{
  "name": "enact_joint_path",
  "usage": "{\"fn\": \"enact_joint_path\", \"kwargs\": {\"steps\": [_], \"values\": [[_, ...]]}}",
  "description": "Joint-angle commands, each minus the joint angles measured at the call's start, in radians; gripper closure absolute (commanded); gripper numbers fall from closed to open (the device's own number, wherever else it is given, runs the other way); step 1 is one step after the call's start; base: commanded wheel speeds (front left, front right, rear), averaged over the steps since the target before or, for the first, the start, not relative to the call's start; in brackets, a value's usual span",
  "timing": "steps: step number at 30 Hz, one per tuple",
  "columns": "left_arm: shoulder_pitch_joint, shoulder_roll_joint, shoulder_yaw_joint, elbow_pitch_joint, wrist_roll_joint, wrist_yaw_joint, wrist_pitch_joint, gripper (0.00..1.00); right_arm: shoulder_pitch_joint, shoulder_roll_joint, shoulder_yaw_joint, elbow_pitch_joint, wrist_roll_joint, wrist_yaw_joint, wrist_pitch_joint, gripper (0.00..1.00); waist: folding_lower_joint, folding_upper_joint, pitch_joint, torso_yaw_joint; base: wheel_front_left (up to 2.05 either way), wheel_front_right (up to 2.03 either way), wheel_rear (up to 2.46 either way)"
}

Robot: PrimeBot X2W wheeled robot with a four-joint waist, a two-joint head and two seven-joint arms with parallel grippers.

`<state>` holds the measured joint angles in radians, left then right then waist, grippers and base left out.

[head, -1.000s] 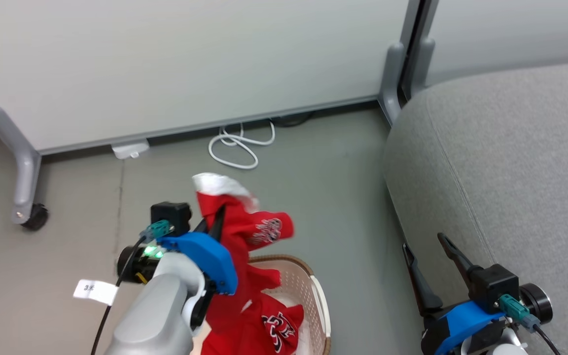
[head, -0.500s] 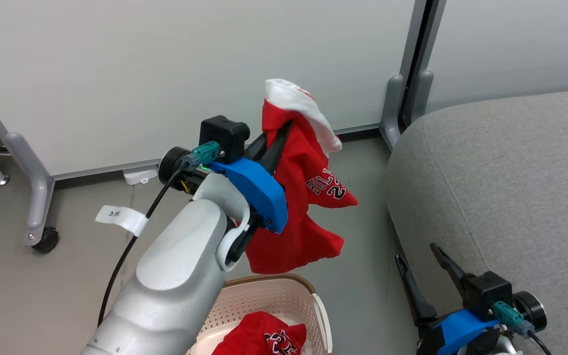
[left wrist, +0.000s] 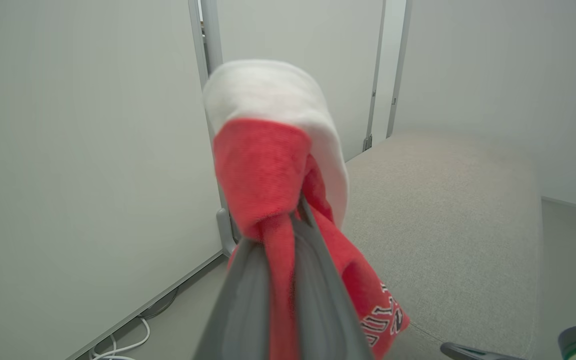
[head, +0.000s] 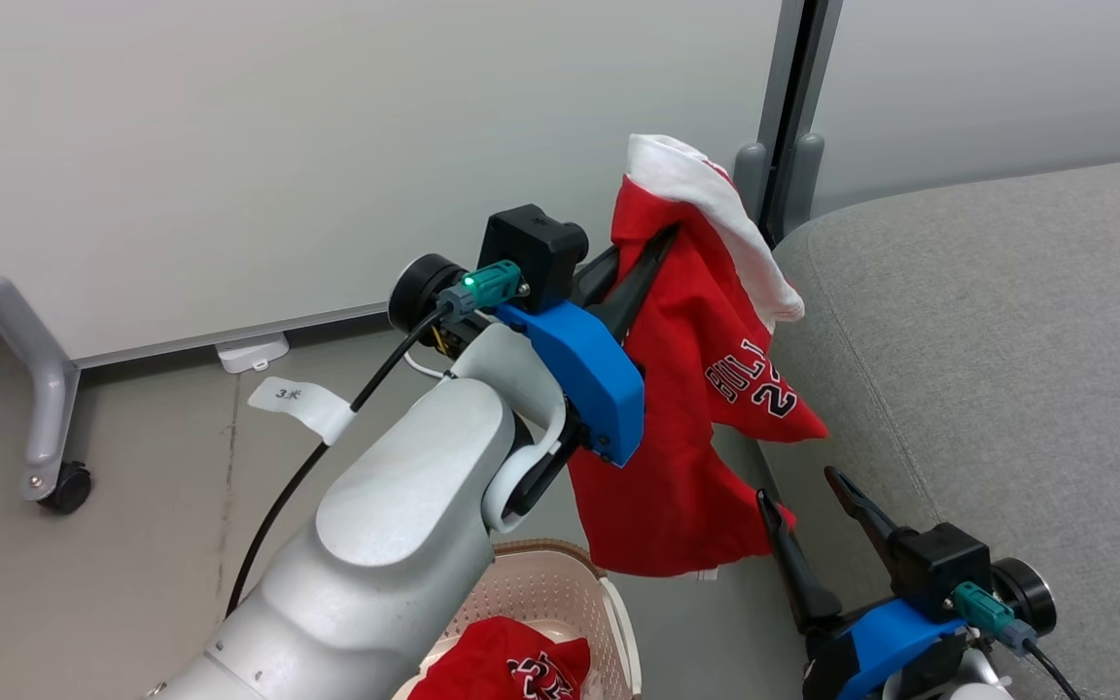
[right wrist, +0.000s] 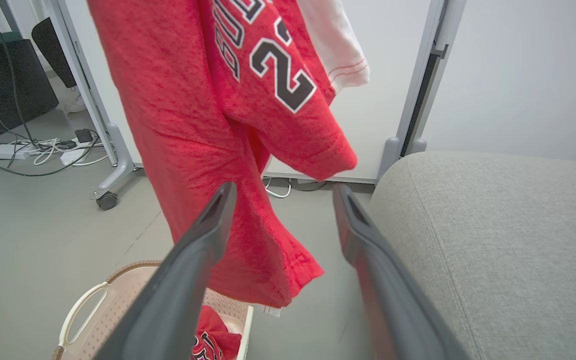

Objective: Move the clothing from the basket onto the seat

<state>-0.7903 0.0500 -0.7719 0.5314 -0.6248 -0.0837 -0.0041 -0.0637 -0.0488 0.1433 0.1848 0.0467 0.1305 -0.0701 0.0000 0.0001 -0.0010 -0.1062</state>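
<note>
Jersey (head: 686,408) clamped in your left claw (head: 657,248) now swings up beside the seat (head: 1007,321), nearly deliverable; your right claw (head: 798,486) gapes empty.

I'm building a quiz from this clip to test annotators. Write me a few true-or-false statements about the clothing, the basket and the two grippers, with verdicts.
1. The left gripper is shut on a red garment that hangs in the air above the basket. True.
2. The right gripper grips the hem of that garment. False: its jaws stand open and hold nothing.
3. The basket has been emptied. False: a second red garment lies in it.
4. The hanging garment has a white edge and black-and-white lettering. True.
5. The hanging garment lies spread flat on the seat. False: it dangles beside the seat's edge.
</note>
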Motion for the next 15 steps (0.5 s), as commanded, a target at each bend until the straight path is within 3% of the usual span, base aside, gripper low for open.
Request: {"fn": "enact_joint_path", "kwargs": {"steps": [1,15], "values": [[-0.015,0.001,-0.006,-0.002,-0.006,0.007,-0.002,1.00,-0.012,-0.003,0.002,-0.005,0.004,0.000,0.003,0.00,0.0000,-0.0001,0.001,-0.002,0.00,0.00,0.00],[-0.041,0.001,-0.096,0.013,-0.072,0.023,-0.019,1.00,-0.139,-0.003,0.139,0.043,0.072,0.000,0.052,0.00,0.0000,-0.0001,0.012,-0.013,0.00,0.00,0.00]]}}
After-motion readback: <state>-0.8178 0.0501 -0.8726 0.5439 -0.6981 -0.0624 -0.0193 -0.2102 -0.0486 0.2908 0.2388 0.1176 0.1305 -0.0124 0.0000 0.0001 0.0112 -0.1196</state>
